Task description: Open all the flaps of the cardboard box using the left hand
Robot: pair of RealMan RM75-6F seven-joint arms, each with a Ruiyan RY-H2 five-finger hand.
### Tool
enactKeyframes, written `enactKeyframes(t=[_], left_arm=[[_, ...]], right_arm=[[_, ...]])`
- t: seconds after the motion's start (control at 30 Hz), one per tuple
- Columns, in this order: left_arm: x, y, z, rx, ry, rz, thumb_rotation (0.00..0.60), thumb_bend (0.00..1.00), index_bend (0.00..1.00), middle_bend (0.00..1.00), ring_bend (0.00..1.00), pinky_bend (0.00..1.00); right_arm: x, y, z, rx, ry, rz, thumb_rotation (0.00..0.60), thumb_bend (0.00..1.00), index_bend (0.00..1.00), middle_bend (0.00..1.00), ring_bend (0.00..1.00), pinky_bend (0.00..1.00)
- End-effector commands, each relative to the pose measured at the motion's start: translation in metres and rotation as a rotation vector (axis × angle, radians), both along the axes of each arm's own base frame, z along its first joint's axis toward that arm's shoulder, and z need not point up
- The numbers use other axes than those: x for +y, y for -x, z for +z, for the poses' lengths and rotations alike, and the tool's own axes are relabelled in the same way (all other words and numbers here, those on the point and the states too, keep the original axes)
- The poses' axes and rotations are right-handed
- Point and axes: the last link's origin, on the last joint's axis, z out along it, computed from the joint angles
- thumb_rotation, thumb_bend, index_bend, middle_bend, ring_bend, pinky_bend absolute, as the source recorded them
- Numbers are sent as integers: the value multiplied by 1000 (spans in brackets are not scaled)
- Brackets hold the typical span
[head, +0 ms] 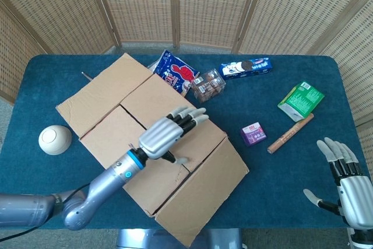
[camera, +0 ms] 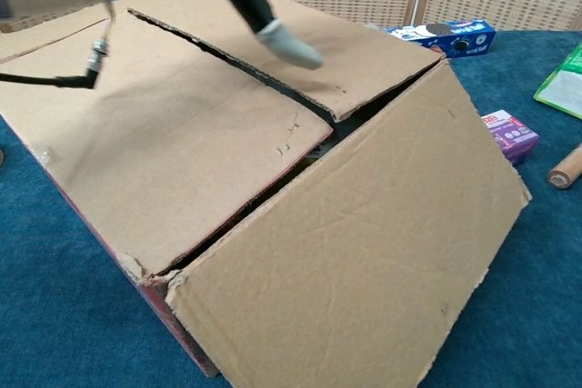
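The cardboard box (head: 145,138) stands left of centre on the blue table. Its far-left outer flap (head: 96,93) lies folded out, and the near outer flap (head: 205,193) hangs out and down toward the table's front; in the chest view this near flap (camera: 364,252) fills the foreground. Two inner flaps (head: 108,138) (head: 166,102) lie flat over the opening, with a dark gap between them. My left hand (head: 168,132) hovers over their seam with fingers stretched out and nothing in it; one fingertip (camera: 286,45) shows in the chest view. My right hand (head: 345,183) rests open at the near right corner.
A white upturned bowl sits left of the box. Behind it lie a blue snack bag (head: 175,73), a clear sweets box (head: 208,83) and a cookie box (head: 246,67). To the right are a purple box (head: 253,134), a brown stick (head: 290,133) and a green pouch (head: 301,100).
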Motion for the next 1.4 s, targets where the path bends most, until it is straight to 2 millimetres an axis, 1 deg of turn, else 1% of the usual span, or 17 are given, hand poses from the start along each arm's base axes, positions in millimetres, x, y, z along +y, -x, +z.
enactKeyframes(t=[0.03, 0.17, 0.33, 0.43, 0.53, 0.67, 0.9, 1.13, 1.23, 1.4], left_arm=[[-1, 19, 11, 45, -25, 2, 600, 0, 0, 0, 0, 39], [1, 41, 23, 108, -57, -2, 600, 0, 0, 0, 0, 37], [6, 65, 29, 152, -84, 22, 600, 0, 0, 0, 0, 38], [14, 75, 30, 167, -117, 34, 600, 0, 0, 0, 0, 40], [22, 83, 26, 191, -134, 46, 600, 0, 0, 0, 0, 42], [32, 91, 22, 199, -183, 50, 600, 0, 0, 0, 0, 43], [45, 89, 16, 170, -259, 42, 600, 0, 0, 0, 0, 47], [50, 77, 11, 140, -325, 7, 600, 0, 0, 0, 0, 49], [51, 72, 14, 122, -359, -9, 600, 0, 0, 0, 0, 51], [56, 62, 26, 95, -416, -20, 600, 0, 0, 0, 0, 54]], right_arm=[[1, 0, 1, -3, 0, 1, 600, 137, 0, 0, 0, 38], [1, -1, 0, -5, -9, 8, 600, 137, 0, 0, 0, 38], [2, -2, -1, -4, -15, 10, 600, 137, 0, 0, 0, 38], [3, -2, -1, -3, -19, 9, 600, 138, 0, 0, 0, 38], [3, -2, -2, -3, -21, 9, 600, 137, 0, 0, 0, 38], [2, -2, -2, 0, -22, 7, 600, 137, 0, 0, 0, 38], [2, -2, -3, 2, -26, 7, 600, 138, 0, 0, 0, 38], [3, -2, -3, 6, -26, 11, 600, 136, 0, 0, 0, 38], [3, -2, -3, 4, -23, 11, 600, 137, 0, 0, 0, 38], [3, -2, -2, 1, -25, 11, 600, 137, 0, 0, 0, 38]])
